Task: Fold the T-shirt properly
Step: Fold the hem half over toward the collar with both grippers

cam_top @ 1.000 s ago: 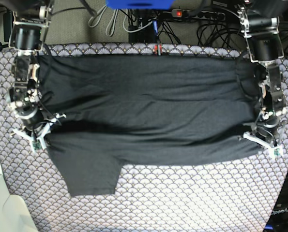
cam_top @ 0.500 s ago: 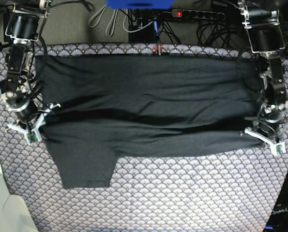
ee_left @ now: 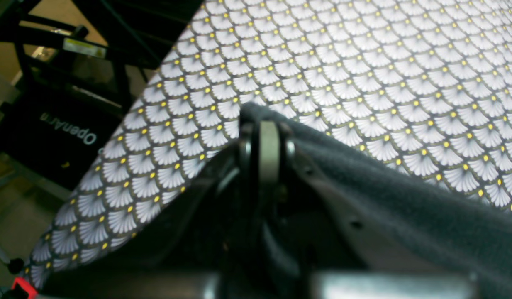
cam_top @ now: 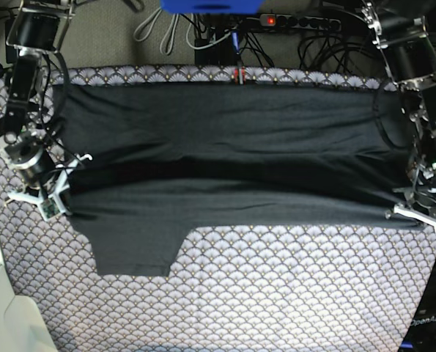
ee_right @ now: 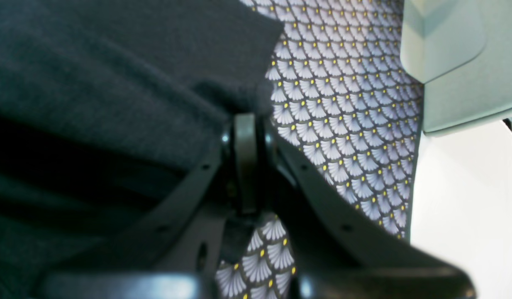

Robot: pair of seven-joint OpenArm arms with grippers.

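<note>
Underneath, scallop-patterned tablecloth [cam_top: 276,293]; both pincers [cam_top: 45,192] [cam_top: 420,209] clenched on the T-shirt [cam_top: 225,154]; cables [cam_top: 320,37] behind.

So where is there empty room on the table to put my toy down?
The bare tablecloth in front of the T-shirt, beside its hanging sleeve, is free. The back and both sides are crowded: right gripper and left gripper pinch the shirt's ends.

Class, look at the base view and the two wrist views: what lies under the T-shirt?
The scallop-patterned tablecloth lies under the T-shirt and shows on all sides of it. Whatever sits between the shirt's folded layers, or beneath the cloth, is covered.
</note>
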